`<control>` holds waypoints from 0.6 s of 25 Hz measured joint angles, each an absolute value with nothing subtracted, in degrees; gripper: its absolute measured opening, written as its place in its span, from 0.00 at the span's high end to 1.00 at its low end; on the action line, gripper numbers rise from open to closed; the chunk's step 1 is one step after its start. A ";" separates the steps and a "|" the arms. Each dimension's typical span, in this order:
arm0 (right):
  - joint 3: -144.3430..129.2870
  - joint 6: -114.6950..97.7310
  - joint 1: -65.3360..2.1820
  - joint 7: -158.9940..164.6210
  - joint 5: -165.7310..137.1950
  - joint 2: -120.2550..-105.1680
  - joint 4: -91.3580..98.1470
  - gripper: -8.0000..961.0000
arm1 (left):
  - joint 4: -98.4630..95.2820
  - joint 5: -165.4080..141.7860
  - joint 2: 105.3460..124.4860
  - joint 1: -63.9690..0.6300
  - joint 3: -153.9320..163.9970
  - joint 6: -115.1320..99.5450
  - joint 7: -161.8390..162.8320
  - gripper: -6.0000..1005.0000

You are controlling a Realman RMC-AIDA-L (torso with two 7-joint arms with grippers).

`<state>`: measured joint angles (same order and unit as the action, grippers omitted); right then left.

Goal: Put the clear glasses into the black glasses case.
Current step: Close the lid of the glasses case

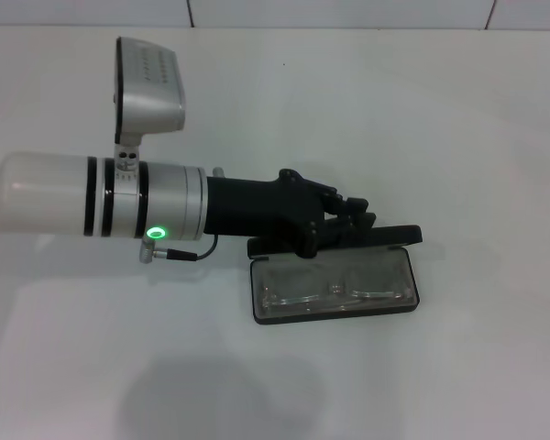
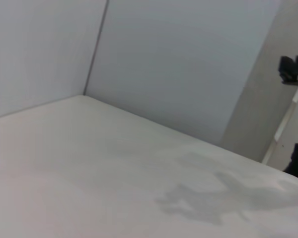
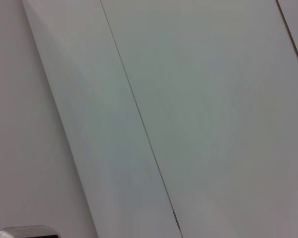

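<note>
The left gripper (image 1: 359,213), at the end of the arm that reaches across the bench (image 1: 458,128) from its left edge, has its fingers (image 1: 353,203) at the raised lid (image 1: 394,236) of the black glasses case (image 1: 335,313); the fingers overlap the lid's rim in the head view, but whether they are closed on it, merely touching it or apart from it cannot be told, though they are open only a little. Just below the fingers, toward the near edge, the case lies open near the middle of the bench, its tray facing up and its lid standing along the far, hinged side. Inside the tray lie the clear glasses (image 1: 335,291), folded, faint against the lining, and filling most of the tray's length. The placing step therefore appears complete, and the step in hand is judged to be the closing of the case. The next move would call for the lid to be swung down toward the near edge over the tray, with care that the fingers do not drag the case along the bench or catch the glasses beneath the rim. The right gripper is not in view; its wrist camera shows blank wall panels and part of a silver object at the bottom left. Count: one case, one pair of glasses, one gripper in view.
</note>
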<state>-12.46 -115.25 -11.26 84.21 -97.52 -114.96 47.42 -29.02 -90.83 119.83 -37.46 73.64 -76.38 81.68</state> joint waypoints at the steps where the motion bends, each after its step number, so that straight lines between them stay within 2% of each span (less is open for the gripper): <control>1: -12.50 -114.90 -11.58 83.96 -98.08 -114.97 47.13 0.82 | -28.77 -90.71 119.85 -37.53 73.91 -76.33 81.50 0.81; 15: -12.55 -113.72 -12.13 82.02 -99.32 -114.84 44.59 0.82 | -27.24 -90.37 120.13 -39.06 74.09 -73.40 81.31 0.81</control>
